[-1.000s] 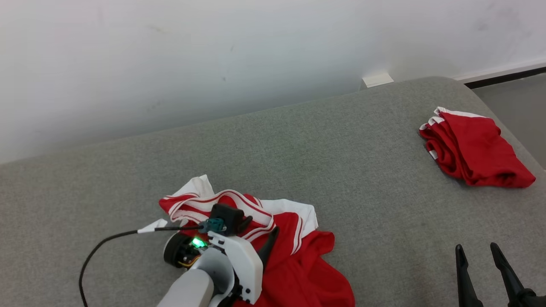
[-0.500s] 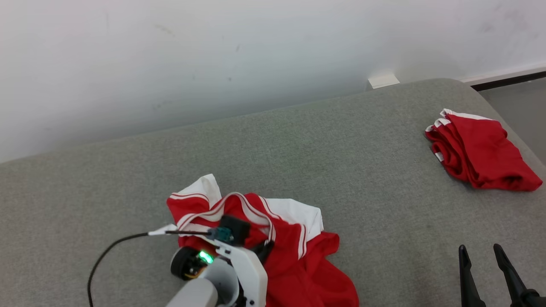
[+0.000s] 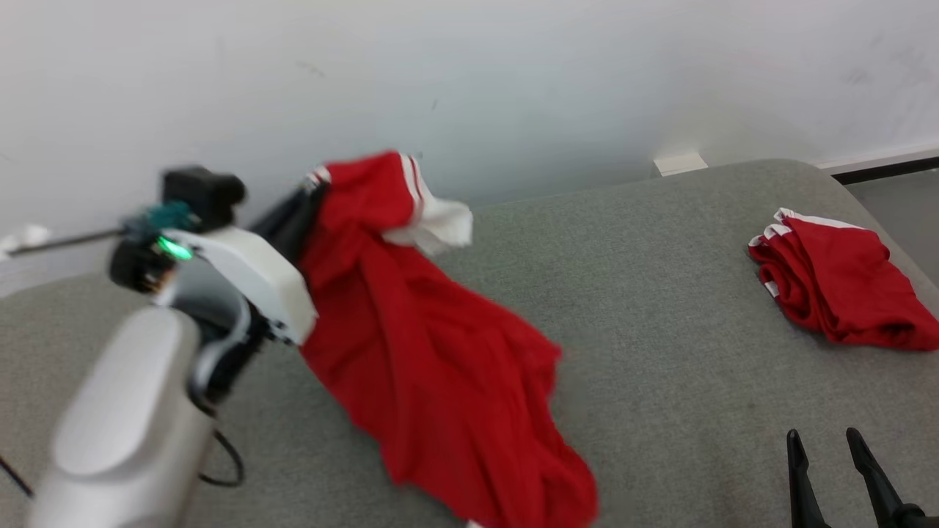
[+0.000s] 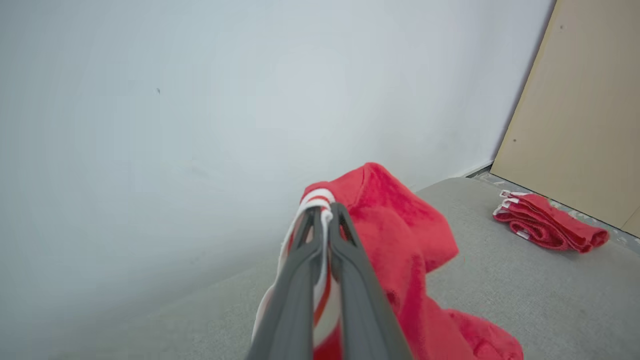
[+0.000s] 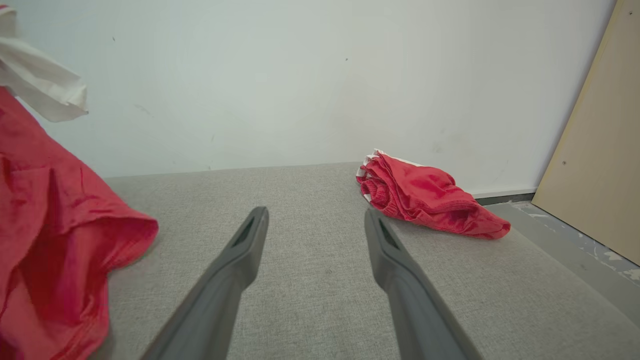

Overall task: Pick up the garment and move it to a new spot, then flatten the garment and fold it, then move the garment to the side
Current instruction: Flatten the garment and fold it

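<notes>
**Left fingers pinching red garment, raised off the bench**

Far left, head view: the pale left arm [image 3: 132,433] is reaching up and away, a green light glowing at its wrist. The left gripper [image 3: 312,187] is pressing its fingers together on the garment [image 3: 425,352]. In the left wrist view, the left gripper [image 4: 322,212] is clamping the white-and-red striped edge between its two fingers, and the red cloth [image 4: 400,225] is bulging out just to the right of them.

Centre: the garment is hanging as a long red drape. In the head view its long axis is running from the pinched striped end at upper left down to lower right. A white flap is sticking out near the top, and the lower end is resting on the grey fabric-covered bench [image 3: 660,330]. In the right wrist view the garment [image 5: 50,240] is hanging at the left edge.

Right: a second red garment [image 3: 836,279], bunched and white-trimmed, is lying on the bench near its far right end, well apart from the first.

Lower right: the right gripper [image 3: 822,434] is hovering over bare bench with its fingers spread and touching nothing; in its own wrist view the right gripper [image 5: 316,212] is pointing toward the white wall [image 5: 300,75].
</notes>
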You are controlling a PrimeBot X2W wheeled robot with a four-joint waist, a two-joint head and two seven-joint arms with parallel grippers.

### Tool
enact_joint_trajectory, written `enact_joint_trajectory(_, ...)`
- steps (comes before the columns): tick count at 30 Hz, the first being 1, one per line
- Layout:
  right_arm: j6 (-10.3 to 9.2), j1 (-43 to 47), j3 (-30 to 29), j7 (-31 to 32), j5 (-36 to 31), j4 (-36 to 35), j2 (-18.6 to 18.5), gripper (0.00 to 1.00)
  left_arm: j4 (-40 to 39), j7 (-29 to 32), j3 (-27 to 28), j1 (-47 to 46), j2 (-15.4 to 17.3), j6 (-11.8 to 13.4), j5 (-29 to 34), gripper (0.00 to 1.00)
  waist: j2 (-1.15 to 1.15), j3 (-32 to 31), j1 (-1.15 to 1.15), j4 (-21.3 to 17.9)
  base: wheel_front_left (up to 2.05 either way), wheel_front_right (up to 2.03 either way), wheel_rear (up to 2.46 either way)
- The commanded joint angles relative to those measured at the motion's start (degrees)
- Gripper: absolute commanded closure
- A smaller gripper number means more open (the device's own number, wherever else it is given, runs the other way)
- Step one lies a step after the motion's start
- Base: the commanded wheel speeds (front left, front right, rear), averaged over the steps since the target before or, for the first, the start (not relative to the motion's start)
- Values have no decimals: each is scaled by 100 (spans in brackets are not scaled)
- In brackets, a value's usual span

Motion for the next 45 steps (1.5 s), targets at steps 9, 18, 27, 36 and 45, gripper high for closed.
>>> enact_joint_trajectory(9,-14,76,34,4,64,-1,-16,0,-1001,866,648,-791,1202,40,-63,100,0,-77,-1,128,0,0,0)
enact_joint_trajectory(18,-14,-26,105,4,64,73,-16,0,-1030,1023,355,-741,903,136,-79,100,0,-112,-1,247,0,0,0)
enact_joint_trajectory(27,-14,-154,266,4,114,113,-17,0,-544,688,-457,-48,-325,190,-254,100,0,-12,-1,190,0,0,0)
enact_joint_trajectory(36,-14,-418,476,4,348,214,-18,0,528,131,-1448,-97,-1301,168,-148,100,0,417,-1,-224,0,0,0)
enact_joint_trajectory(45,-14,-481,535,4,497,336,-17,0,1198,-707,-2087,-611,-1357,339,-291,18,0,574,-1,-541,0,0,0)
